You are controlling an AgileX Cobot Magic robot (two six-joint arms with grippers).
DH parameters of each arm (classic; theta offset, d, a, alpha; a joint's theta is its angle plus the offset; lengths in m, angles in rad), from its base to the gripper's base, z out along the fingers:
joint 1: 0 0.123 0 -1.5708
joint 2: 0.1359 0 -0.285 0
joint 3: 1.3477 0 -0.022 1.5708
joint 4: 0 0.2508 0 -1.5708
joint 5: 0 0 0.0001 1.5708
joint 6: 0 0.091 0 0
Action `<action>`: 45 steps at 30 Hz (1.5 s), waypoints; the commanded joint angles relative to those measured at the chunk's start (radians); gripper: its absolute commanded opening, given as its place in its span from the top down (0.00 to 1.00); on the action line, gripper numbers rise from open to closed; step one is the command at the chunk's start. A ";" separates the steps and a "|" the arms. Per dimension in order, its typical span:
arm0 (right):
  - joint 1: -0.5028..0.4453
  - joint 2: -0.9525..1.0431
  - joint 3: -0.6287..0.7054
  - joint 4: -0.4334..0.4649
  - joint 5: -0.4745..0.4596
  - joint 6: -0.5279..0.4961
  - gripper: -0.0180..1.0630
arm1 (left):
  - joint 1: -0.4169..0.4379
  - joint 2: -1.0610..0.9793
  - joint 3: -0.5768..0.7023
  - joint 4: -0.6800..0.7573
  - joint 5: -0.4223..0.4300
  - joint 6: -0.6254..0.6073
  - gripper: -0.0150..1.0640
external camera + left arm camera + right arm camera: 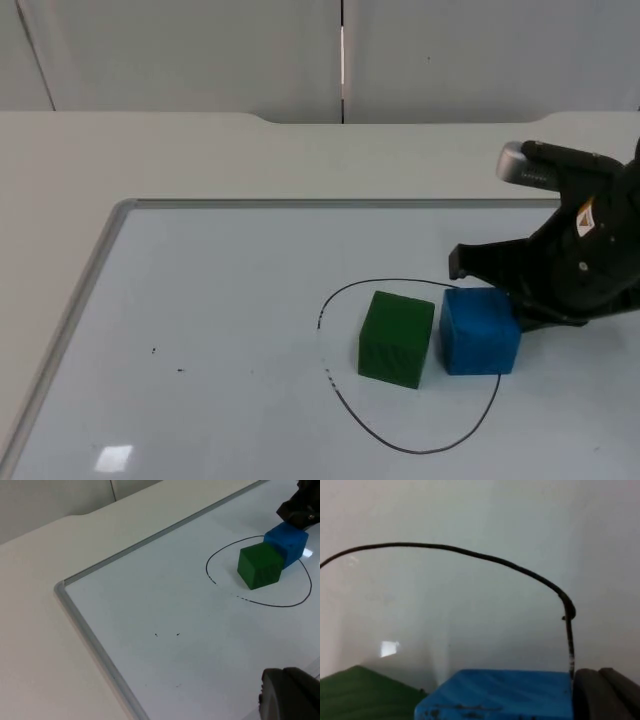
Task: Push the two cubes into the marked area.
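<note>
A green cube (pixel 397 338) (pixel 259 565) sits inside the black drawn loop (pixel 420 450) (pixel 272 604) on the whiteboard. Right beside it is a blue cube (pixel 480 330) (pixel 289 541) (pixel 500 695), mostly inside the loop, with its right side over the line. My right gripper (pixel 492 272) (pixel 300 510) (pixel 605 695) is low over the board, pressed against the blue cube's far right side. The loop's line (pixel 470 552) curves past the blue cube, and a corner of the green cube (pixel 360 695) shows beside it. My left gripper (pixel 290 695) waits well back from the cubes, above the board.
The whiteboard's grey frame (pixel 100 260) (pixel 85 625) runs along the left and far sides, with beige table (pixel 150 150) beyond it. A few tiny black specks (pixel 153 350) mark the board to the left of the loop.
</note>
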 commanded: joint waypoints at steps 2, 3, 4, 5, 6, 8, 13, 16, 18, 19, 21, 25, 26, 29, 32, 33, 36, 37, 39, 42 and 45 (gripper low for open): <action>0.014 0.002 -0.005 0.000 -0.023 0.006 0.98 | -0.004 -0.005 0.005 0.001 0.000 0.000 0.99; 0.021 0.002 -0.005 -0.004 -0.023 0.016 0.98 | -0.004 -0.005 0.005 0.001 0.000 0.000 0.99; 0.024 0.002 -0.005 -0.004 -0.023 0.018 0.98 | -0.004 -0.005 0.005 0.001 0.000 0.000 0.99; 0.024 0.002 -0.005 -0.004 -0.023 0.018 0.98 | -0.004 -0.005 0.005 0.001 0.000 0.000 0.99; 0.026 0.002 -0.005 -0.004 -0.023 0.018 0.98 | -0.004 -0.005 0.005 0.001 0.000 0.000 0.99; 0.026 0.002 -0.005 -0.002 -0.025 0.018 0.98 | -0.004 -0.005 0.005 0.001 0.000 0.000 0.99; 0.030 0.002 -0.005 0.000 -0.023 0.020 0.98 | -0.004 -0.005 0.005 0.001 0.000 0.000 0.99; 0.030 0.002 -0.005 0.000 -0.023 0.022 0.98 | -0.004 -0.005 0.005 0.001 0.000 0.000 0.99; 0.030 0.002 -0.005 0.000 -0.023 0.026 0.98 | -0.004 -0.005 0.005 0.001 0.000 0.000 0.99; 0.030 0.002 -0.005 0.000 -0.021 0.033 0.98 | -0.004 -0.005 0.005 0.001 0.000 0.000 0.99; 0.030 0.002 -0.005 0.000 -0.021 0.038 0.98 | -0.004 -0.005 0.005 0.001 0.000 0.000 0.99; 0.030 0.002 -0.005 0.000 -0.023 0.038 0.98 | -0.004 -0.005 0.005 0.001 0.000 0.000 0.99; 0.030 0.002 -0.005 0.000 -0.028 0.040 0.98 | -0.004 -0.005 0.005 0.001 0.000 0.000 0.99; 0.030 0.002 -0.005 0.000 -0.033 0.052 0.98 | -0.004 -0.005 0.005 0.001 0.000 0.000 0.99; 0.030 0.002 -0.005 -0.002 -0.046 0.052 0.98 | -0.004 -0.005 0.005 0.001 0.000 0.000 0.99; 0.030 0.002 -0.005 -0.004 -0.048 0.052 0.98 | -0.004 -0.005 0.005 0.001 0.000 0.000 0.99; 0.030 0.002 -0.005 -0.011 -0.053 0.050 0.98 | -0.004 -0.005 0.005 0.001 0.000 0.000 0.99; 0.028 0.002 -0.005 -0.011 -0.057 0.050 0.98 | -0.004 -0.005 0.005 0.001 0.000 0.000 0.99; 0.028 0.002 -0.005 -0.011 -0.063 0.043 0.98 | -0.004 -0.005 0.005 0.001 0.000 0.000 0.99; 0.027 -0.019 -0.005 -0.011 -0.064 -0.008 0.98 | -0.004 -0.005 0.005 0.001 0.000 0.000 0.99; 0.016 -0.048 -0.005 -0.011 -0.042 -0.044 0.98 | -0.004 -0.005 0.005 0.001 0.000 0.000 0.99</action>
